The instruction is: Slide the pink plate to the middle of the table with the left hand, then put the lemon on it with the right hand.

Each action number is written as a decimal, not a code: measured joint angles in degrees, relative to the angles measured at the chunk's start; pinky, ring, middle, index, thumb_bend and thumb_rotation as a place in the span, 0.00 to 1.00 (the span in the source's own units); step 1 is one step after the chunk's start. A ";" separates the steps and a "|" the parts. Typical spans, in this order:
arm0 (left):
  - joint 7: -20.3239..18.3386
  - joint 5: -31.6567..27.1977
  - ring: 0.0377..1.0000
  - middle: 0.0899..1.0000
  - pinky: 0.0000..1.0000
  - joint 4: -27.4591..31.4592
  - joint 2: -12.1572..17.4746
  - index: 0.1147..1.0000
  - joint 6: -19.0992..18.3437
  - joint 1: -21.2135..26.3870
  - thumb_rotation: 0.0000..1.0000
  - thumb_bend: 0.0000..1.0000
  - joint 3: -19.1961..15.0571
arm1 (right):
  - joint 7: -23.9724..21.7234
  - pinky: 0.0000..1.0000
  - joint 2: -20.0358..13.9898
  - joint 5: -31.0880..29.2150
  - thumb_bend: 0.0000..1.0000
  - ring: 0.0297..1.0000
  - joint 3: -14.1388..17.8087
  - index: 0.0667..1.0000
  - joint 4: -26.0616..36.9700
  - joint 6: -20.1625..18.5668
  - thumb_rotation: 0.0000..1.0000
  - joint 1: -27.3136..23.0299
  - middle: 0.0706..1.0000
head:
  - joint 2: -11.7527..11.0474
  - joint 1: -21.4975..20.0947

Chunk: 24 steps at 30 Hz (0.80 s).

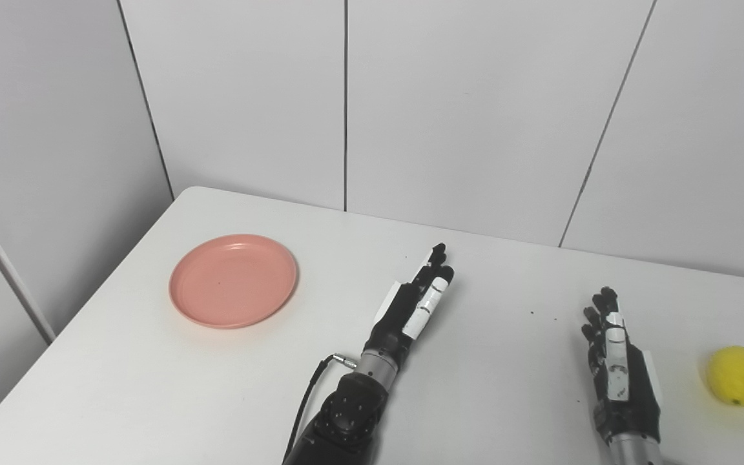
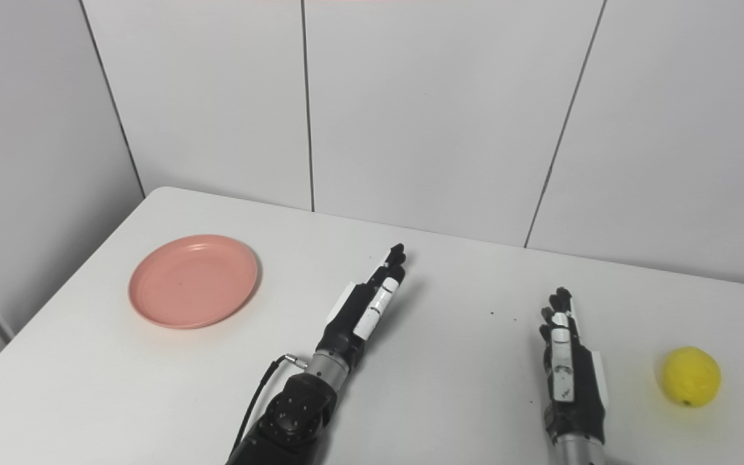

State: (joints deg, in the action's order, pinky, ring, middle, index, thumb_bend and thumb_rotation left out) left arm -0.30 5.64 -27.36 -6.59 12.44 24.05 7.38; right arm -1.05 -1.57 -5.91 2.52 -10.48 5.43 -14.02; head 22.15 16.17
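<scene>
Black and white plastic covers both hands, and neither holds anything. Nearest the camera, the right hand (image 1: pixel 617 368) lies low over the plain white counter (image 1: pixel 514 400) with its fingers stretched forward and slightly spread, empty. Just to the right of that hand, apart from it, sits the small round yellow lemon (image 1: pixel 737 375), close to the counter's right side. Left of the right hand, and reaching a little farther out, the left hand (image 1: pixel 414 303) is held edge-on with its fingers straight and close together, also empty, roughly at the counter's middle. Farther still, and well to the left of the left hand, the shallow round pink plastic plate (image 1: pixel 233 280) rests flat near the counter's left edge, with nothing on it. Neither step of the task looks begun.

The main risks, as I judge them:

- The plate lies near the left edge of the counter. A push landing on its near rim or from the wrong side could drive it toward that edge instead of toward the middle.
- Its rim is low and smooth, so fingers pressing down on it could tip the plate or skid off it.
- The lemon is round and near the right side. A glancing touch from the right hand could roll it away or off the counter.
- Once released on the shallow plate, the lemon could roll over the low rim.
</scene>
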 measured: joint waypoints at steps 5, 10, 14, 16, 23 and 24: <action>1.19 0.50 1.00 1.00 1.00 -2.33 -0.48 1.00 2.42 1.05 1.00 0.53 -0.14 | -0.53 1.00 -0.45 -0.30 0.64 0.99 0.12 1.00 -0.60 0.88 1.00 -0.21 1.00 | -0.62 0.53; 1.59 0.75 1.00 1.00 1.00 -3.81 -0.69 1.00 3.44 1.88 1.00 0.53 -0.12 | -0.76 1.00 -0.87 -0.82 0.63 0.99 0.29 1.00 -1.07 1.15 1.00 -0.53 0.99 | -0.88 0.44; 1.70 0.68 1.00 1.00 1.00 -4.41 -0.74 1.00 4.21 2.18 1.00 0.54 -0.16 | -0.78 1.00 -0.95 -1.19 0.63 0.98 0.37 0.99 -1.18 1.15 1.00 -0.59 0.99 | -1.06 0.36; 1.70 0.61 1.00 1.00 1.00 -4.80 -0.77 1.00 4.26 2.36 1.00 0.54 -0.21 | -0.77 1.00 -0.95 -1.19 0.62 0.98 0.38 0.99 -1.22 1.15 1.00 -0.61 0.99 | -1.41 0.44; 1.72 0.41 1.00 1.00 1.00 -3.34 -0.92 1.00 3.78 1.86 1.00 0.54 -1.03 | -0.71 1.00 -0.86 -0.97 0.63 0.98 0.26 1.00 -1.06 1.18 1.00 -0.65 0.99 | -1.58 0.44; 1.80 0.40 1.00 1.00 1.00 -2.46 -0.98 1.00 3.15 1.45 1.00 0.54 -1.34 | -0.66 1.00 -0.85 -0.86 0.63 0.98 0.23 1.00 -0.99 1.21 1.00 -0.67 0.99 | -1.58 0.44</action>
State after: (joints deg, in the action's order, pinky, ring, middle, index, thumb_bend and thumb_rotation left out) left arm 1.50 6.04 -29.83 -7.58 15.59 25.50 6.05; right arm -1.72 -2.42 -6.77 2.75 -11.47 6.63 -14.69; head 20.57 16.61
